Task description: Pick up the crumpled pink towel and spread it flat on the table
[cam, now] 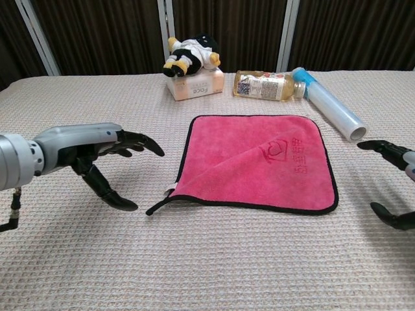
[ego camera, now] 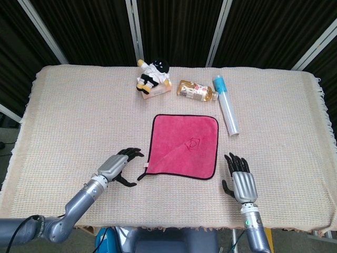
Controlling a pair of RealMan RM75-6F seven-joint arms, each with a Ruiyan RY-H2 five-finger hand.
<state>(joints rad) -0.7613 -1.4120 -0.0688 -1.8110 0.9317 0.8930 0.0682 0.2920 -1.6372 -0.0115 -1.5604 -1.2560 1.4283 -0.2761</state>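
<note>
The pink towel (ego camera: 185,146) (cam: 259,162) with black trim lies spread out on the table's middle; its near left corner is folded over on itself. My left hand (ego camera: 117,166) (cam: 97,152) hovers open just left of that corner, fingers apart, touching nothing. My right hand (ego camera: 240,182) (cam: 393,184) is open to the right of the towel's near right corner, apart from it and partly cut off in the chest view.
Beyond the towel at the back stand a plush toy (ego camera: 153,74) on a small box (cam: 194,82), a lying bottle (ego camera: 196,91) and a clear tube with a blue cap (ego camera: 226,105). A woven cloth (ego camera: 68,116) covers the table.
</note>
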